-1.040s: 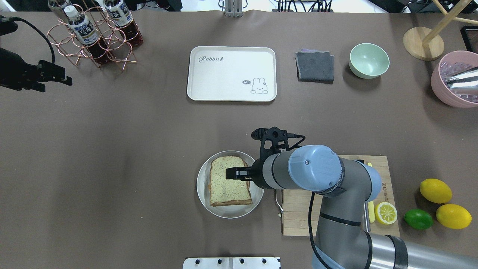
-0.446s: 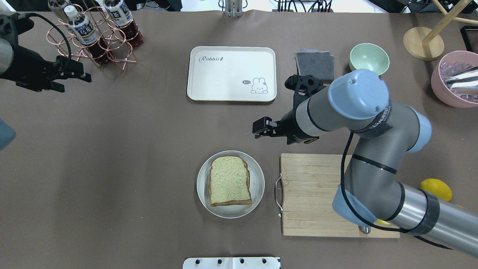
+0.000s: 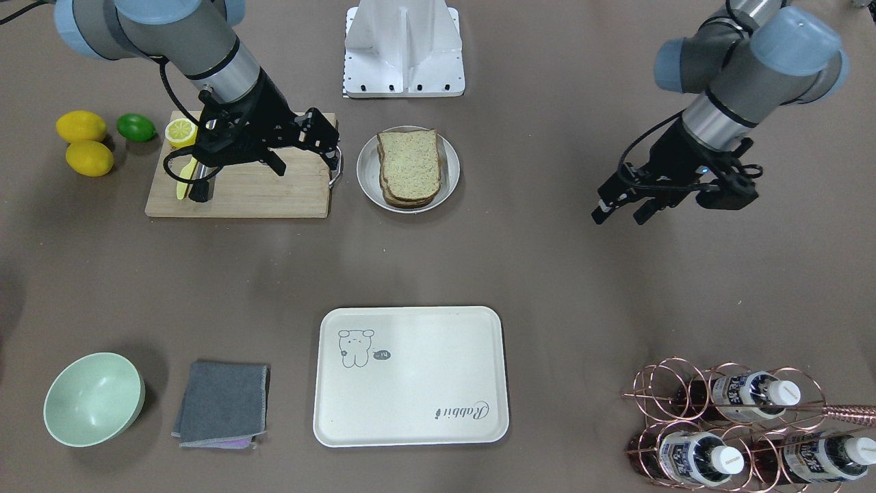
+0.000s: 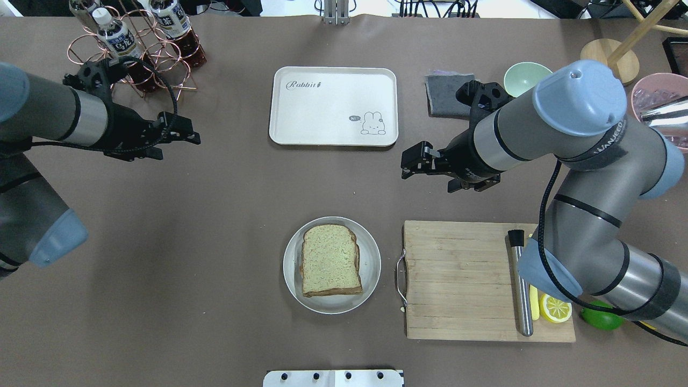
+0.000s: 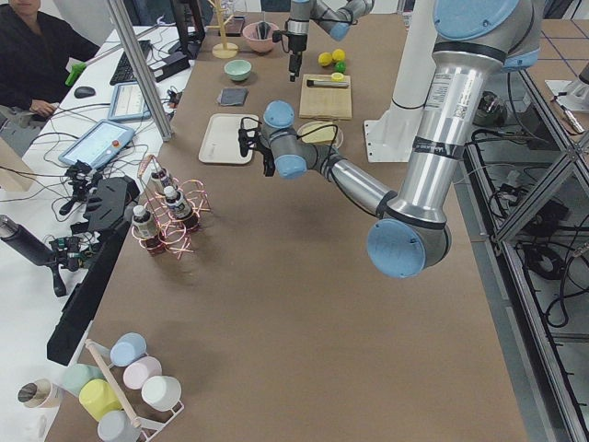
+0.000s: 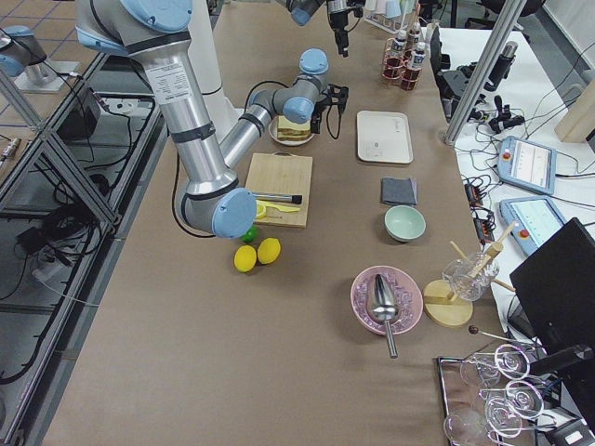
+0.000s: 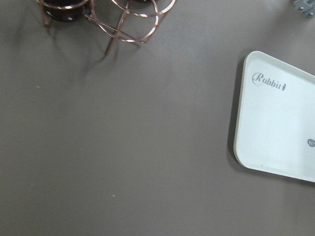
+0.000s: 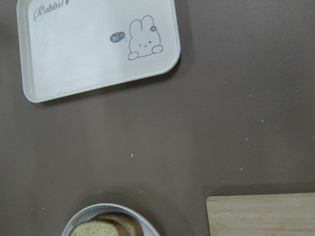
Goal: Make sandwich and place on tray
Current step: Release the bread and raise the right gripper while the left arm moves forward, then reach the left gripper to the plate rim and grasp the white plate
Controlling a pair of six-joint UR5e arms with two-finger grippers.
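The sandwich (image 4: 329, 260) lies on a small round pale plate (image 4: 371, 263) near the table's front middle; its stacked layers show in the front view (image 3: 408, 164) and its top edge in the right wrist view (image 8: 106, 227). The cream tray (image 4: 322, 107) lies bare further back, and shows in other views (image 3: 410, 383) (image 7: 280, 132) (image 8: 88, 49). My right gripper (image 4: 404, 165) (image 3: 618, 218) is open and empty, raised between tray and cutting board, right of the tray. My left gripper (image 4: 180, 145) is open and empty, left of the tray.
A wooden cutting board (image 4: 457, 279) with a metal-handled tool (image 4: 520, 285) and a lemon half (image 4: 555, 306) lies right of the plate. A copper bottle rack (image 4: 134, 48) stands back left. A grey cloth (image 4: 446, 94), a green bowl (image 4: 524, 78) and a pink bowl (image 4: 653, 118) are back right.
My right gripper has let go of the top bread slice, risen and moved back and right, away from the plate. My left arm has swung in from the left edge toward the tray.
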